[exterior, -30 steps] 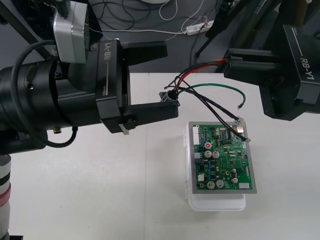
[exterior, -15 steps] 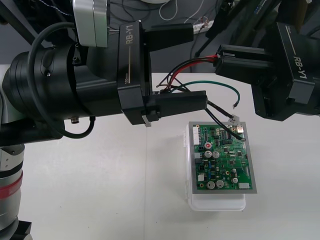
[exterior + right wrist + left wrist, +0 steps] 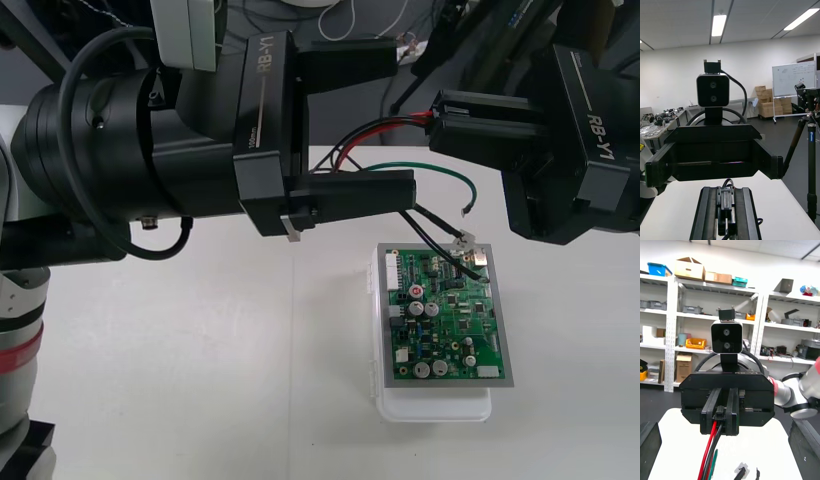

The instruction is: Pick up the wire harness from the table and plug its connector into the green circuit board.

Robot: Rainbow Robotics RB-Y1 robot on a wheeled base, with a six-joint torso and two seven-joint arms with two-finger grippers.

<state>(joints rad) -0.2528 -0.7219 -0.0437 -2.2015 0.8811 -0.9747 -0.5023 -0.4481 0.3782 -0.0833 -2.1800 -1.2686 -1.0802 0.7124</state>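
**Front view:** right gripper point(image 3: 440, 120) comes in from the right over the far side of the table point(image 3: 180, 380). Its fingers are pressed together on the harness point(image 3: 385, 128), with red and black wires running out of the tips. The wires loop left and pass behind the lower finger of the left gripper point(image 3: 403, 125). From there a black pair drops to the far right corner of the green board point(image 3: 445, 320). Can't tell if that end is seated there. The green wire point(image 3: 430, 170) arcs free, its loose end hanging near the board's far edge. The board sits on its white base point(image 3: 435, 405), right of table centre. The left gripper reaches in from the left, fingers spread wide, one above the wire loop and one below. Can't judge whether it touches the wires.

**Right wrist view:** own fingers point(image 3: 707, 217) sit close together with the harness's black connector between them. The left gripper faces it, jaws far apart, camera point(image 3: 713, 90) on top.

**Left wrist view:** own fingers point(image 3: 649, 444) stand wide apart. The right gripper is dead ahead, pinching the connector of the red and black wires. The green wire hangs down beside them.
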